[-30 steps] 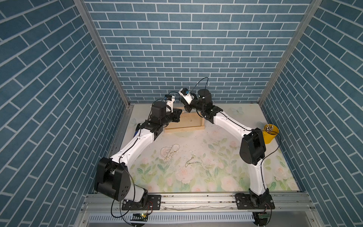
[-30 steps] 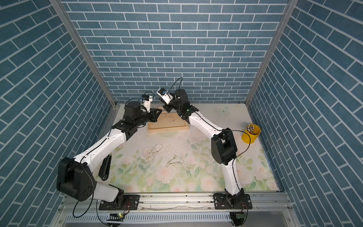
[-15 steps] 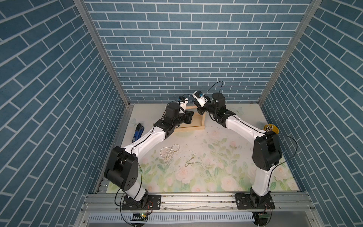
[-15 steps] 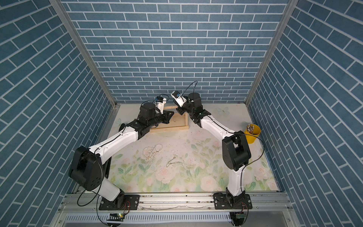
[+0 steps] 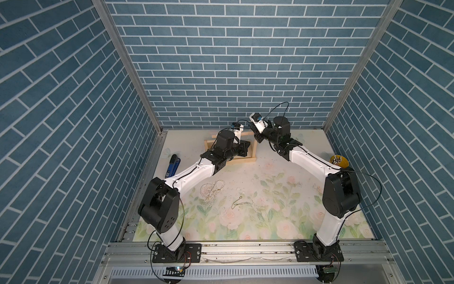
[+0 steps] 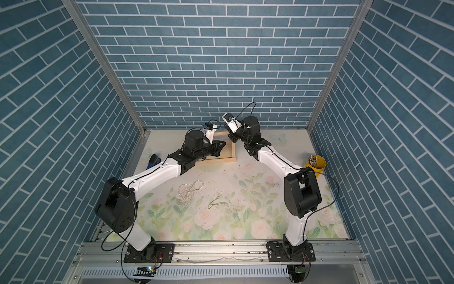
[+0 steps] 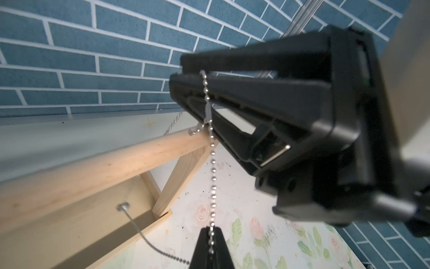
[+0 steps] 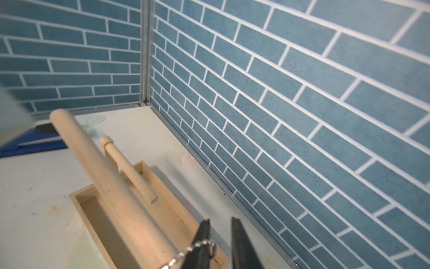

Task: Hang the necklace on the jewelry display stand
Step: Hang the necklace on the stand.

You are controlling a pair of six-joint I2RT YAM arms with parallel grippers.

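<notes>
Left gripper (image 7: pixel 210 235) is clamped on the necklace (image 7: pixel 212 163), near side of the stand (image 5: pixel 243 161). Right gripper (image 7: pixel 180 70) sits at the right end of the top bar (image 7: pixel 104 160), jaws slightly apart, chain end hooked on one finger. The bar runs left-right and the chain crosses it.

The pale wooden stand (image 5: pixel 243 161) stood upright near the desk's back edge, left of centre. The silver ball-chain necklace (image 7: pixel 212 163) draped over its top bar, pulled taut.
</notes>
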